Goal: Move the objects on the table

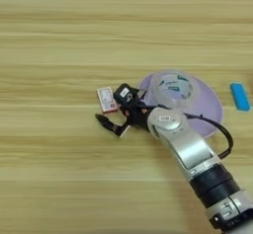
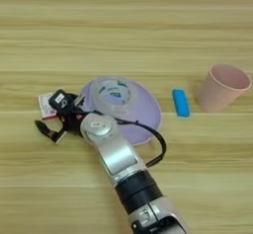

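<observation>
1. Light wooden surface (image 1: 59,40) with long grain streaks fills both views; the silver forearm comes in from the near right.
2. Its end effector (image 1: 114,115) lies low with the two black fingers spread and nothing between them, the far finger at the near right corner of the small red-and-white box (image 1: 106,100).
3. Just right, the clear tape roll (image 1: 171,88) sits on the lavender plate (image 1: 210,109); the arm's cable crosses the plate's near rim.
4. Further right lie the blue bar (image 2: 181,102) and a pink cup (image 2: 222,86).
5. The box looks the likely target: centre both fingers across its narrow sides before closing, since flat boxes skid when nudged.
</observation>
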Robot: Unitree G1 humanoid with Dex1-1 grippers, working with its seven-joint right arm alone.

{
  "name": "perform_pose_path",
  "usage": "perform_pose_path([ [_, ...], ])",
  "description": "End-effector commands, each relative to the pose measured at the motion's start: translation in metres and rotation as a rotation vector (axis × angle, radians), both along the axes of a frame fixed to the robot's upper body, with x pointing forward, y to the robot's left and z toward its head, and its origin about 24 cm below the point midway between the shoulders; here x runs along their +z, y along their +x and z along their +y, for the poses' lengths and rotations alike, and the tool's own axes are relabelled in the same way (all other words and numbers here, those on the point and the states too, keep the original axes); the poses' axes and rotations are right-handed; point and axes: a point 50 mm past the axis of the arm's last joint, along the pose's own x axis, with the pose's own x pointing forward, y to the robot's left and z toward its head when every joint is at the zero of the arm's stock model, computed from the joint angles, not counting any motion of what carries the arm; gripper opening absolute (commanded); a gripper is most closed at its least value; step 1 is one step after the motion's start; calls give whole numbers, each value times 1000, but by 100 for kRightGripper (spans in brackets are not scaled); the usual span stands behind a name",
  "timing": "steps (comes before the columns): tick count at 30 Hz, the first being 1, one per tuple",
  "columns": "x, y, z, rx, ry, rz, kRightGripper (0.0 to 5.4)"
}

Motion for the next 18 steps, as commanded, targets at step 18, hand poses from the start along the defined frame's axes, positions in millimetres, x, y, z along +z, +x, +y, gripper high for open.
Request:
perform_pose_path([
  [18, 5, 16, -3, -13, 25, 26, 492],
])
